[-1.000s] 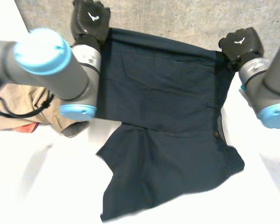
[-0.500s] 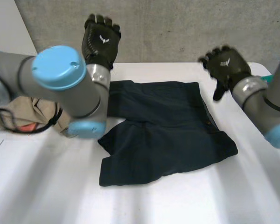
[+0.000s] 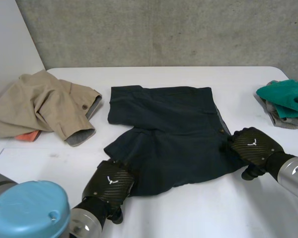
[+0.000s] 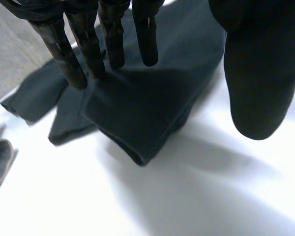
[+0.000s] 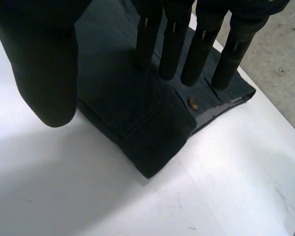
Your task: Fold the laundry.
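Dark navy shorts [image 3: 169,134] lie flat in the middle of the white table [image 3: 198,213], doubled over themselves. My left hand [image 3: 109,186] hovers at their near left corner. In the left wrist view its straight fingers [image 4: 108,34] hang over that folded corner of the shorts [image 4: 142,108], with the thumb well apart and nothing held. My right hand [image 3: 253,147] is at the near right corner. There its fingers [image 5: 172,44] slant toward the waistband of the shorts [image 5: 137,118] by a button [image 5: 191,103], thumb spread wide, holding nothing.
A crumpled tan garment [image 3: 44,106] with an orange piece under it lies at the table's left side. A pile of green and grey clothes [image 3: 285,101] sits at the right edge. A concrete wall rises behind the table.
Both hands let go of the shorts at the far side and drew back to the near corners. The shorts went from held up to lying folded on the table.
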You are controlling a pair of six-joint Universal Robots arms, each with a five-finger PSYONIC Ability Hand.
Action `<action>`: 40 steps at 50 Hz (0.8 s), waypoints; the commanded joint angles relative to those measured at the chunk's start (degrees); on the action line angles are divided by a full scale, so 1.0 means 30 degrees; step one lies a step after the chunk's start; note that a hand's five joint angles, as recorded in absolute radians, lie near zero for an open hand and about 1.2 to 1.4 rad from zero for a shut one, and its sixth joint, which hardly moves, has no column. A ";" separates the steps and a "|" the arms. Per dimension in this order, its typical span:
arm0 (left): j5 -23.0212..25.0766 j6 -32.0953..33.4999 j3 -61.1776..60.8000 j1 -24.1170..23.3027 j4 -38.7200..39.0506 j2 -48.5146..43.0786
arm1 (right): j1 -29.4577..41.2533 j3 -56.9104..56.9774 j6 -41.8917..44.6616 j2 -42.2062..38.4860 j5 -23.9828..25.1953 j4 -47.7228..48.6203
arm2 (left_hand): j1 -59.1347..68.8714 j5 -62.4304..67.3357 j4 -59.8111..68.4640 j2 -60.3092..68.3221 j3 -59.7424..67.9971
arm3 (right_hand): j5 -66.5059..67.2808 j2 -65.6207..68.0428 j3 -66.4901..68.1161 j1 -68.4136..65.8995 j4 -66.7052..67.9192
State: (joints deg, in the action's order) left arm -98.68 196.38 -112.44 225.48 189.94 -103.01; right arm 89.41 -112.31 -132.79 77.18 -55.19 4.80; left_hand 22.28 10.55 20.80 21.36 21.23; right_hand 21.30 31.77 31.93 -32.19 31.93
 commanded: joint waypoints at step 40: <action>-0.1327 0.2833 0.1795 -0.2268 -0.8324 0.3078 | -0.1502 0.2223 0.6263 0.3981 -0.3312 -1.4369 | 1.9240 1.9816 1.9733 1.9548 1.9589 | 1.6232 1.6078 1.6023 -1.5936 1.6023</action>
State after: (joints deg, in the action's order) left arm -103.47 209.92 -109.74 220.74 176.43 -95.33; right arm 87.29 -105.88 -123.60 86.43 -65.14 -24.63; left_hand 66.17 56.02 68.59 68.45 68.08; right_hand 57.08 66.66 68.03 -62.55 68.75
